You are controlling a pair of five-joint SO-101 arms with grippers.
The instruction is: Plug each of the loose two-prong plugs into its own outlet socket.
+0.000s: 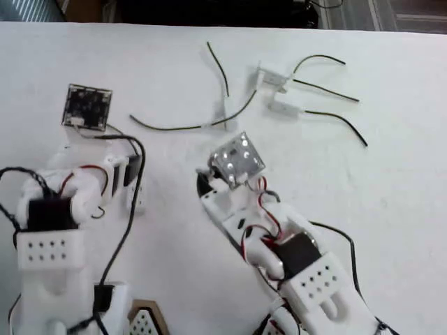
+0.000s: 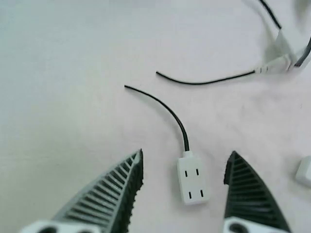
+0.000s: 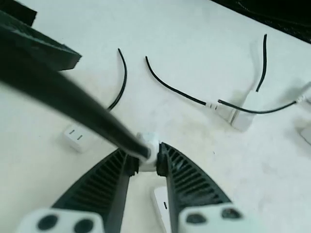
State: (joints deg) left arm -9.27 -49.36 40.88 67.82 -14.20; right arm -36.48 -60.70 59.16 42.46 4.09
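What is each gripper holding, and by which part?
Right gripper clamps a white connector by its body. Left gripper is open, holding nothing.

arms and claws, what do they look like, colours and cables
The left arm and right arm are white plastic with black motor blocks and red and black wires. The left claw and right claw are dark, ribbed and pointed, on white bases.

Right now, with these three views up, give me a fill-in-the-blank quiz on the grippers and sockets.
1. The left gripper is ___.
2. The outlet socket lying between its fingers shows ___ pairs of slots.
3. The right gripper is ___ on a white plug.
Missing words: open; two; shut.
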